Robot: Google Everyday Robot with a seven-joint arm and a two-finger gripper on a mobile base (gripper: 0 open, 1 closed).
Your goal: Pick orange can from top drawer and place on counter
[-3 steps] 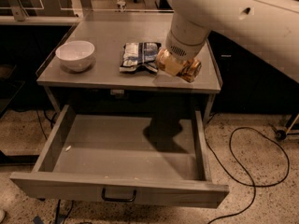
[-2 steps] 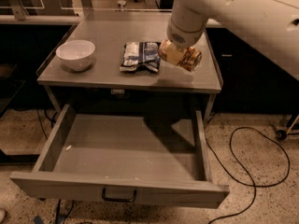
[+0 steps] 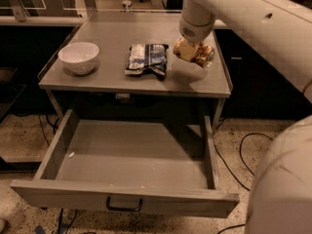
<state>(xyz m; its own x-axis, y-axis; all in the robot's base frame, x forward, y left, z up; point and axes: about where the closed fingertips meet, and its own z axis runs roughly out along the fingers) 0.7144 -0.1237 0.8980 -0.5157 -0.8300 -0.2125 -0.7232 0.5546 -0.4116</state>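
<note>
My gripper [image 3: 193, 58] is over the right part of the grey counter [image 3: 112, 74], shut on the orange can [image 3: 194, 52], a shiny orange-gold can held just above the tabletop to the right of the snack bag. A pale finger [image 3: 187, 68] shows under the can. The top drawer [image 3: 131, 162] is pulled wide open below the counter, with a small dark bar handle [image 3: 124, 206] on its front panel. Only a small scrap lies inside it.
A white bowl [image 3: 78, 57] stands on the counter's left part. A blue-and-white foil snack bag [image 3: 147, 59] lies in the middle, close left of the can. Cables run across the speckled floor on the right. My white arm fills the upper right and lower right.
My gripper has carried the orange can back, from over the counter's front edge to further over the tabletop. Bowl, bag and drawer have not moved.
</note>
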